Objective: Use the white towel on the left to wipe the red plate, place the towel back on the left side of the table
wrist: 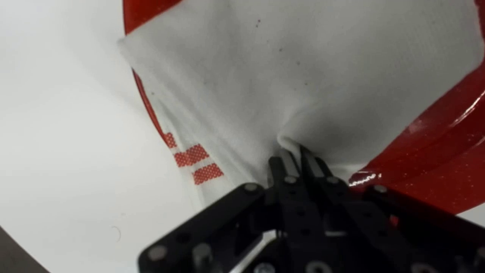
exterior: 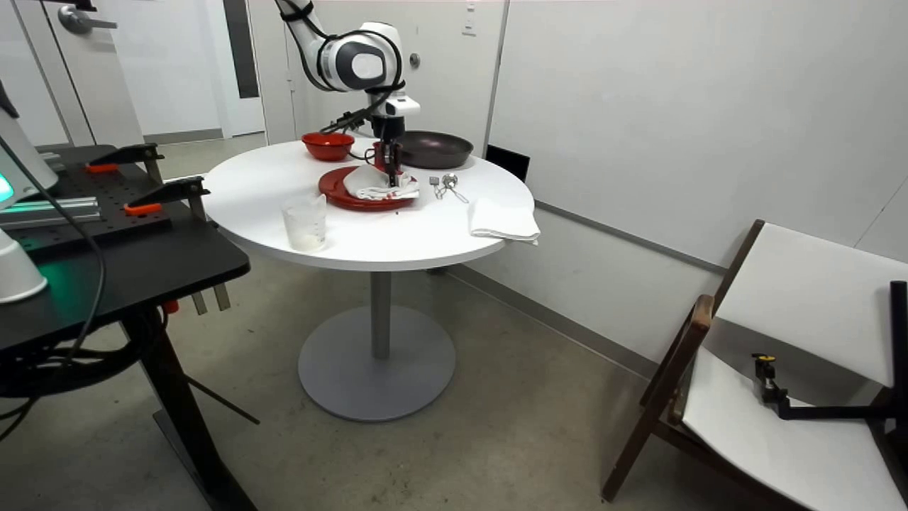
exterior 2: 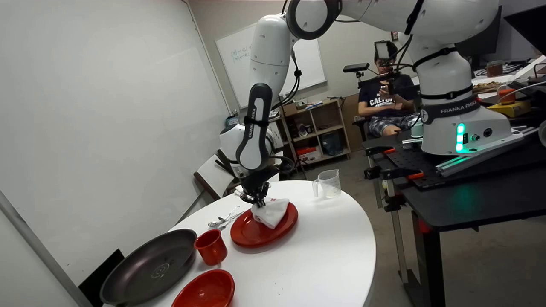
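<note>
Red plate (exterior 2: 246,232) bears the white towel (wrist: 235,76), clamped tightly in the pincer (wrist: 296,155).

red plate (exterior 2: 251,232) part-hidden by white towel (exterior 2: 271,213), whiteboard writing (exterior 2: 241,53) illegible

Glare streaks the round red plate (wrist: 435,170) near the slightly blurred black metal pincer (wrist: 298,153); soft shadow greys the white cloth towel (wrist: 242,76) below it.
</note>
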You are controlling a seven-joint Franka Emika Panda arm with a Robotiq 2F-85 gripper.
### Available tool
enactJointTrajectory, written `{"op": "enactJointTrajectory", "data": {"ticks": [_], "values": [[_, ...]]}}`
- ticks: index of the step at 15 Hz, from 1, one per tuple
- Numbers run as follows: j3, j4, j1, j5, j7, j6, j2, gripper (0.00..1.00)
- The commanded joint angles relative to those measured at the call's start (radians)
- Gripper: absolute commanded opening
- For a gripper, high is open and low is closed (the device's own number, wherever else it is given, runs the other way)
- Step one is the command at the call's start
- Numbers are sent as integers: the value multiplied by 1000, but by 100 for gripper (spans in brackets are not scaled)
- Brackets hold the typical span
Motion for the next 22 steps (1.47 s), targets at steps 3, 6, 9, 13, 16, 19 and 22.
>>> {"op": "enactJointTrajectory", "data": {"ticks": [3,6,9,13,16,19,22], "values": [[104,19,-72,67,-73,-111,-18,2],[196,32,-128,127,-160,-193,-25,2],[225,44,-137,170,-205,-217,-19,2],[249,50,-144,220,-253,-183,-10,2],[251,72,-136,249,-272,-171,5,2],[238,100,-121,247,-276,-146,24,2],[219,133,-105,236,-261,-89,52,2]]}}
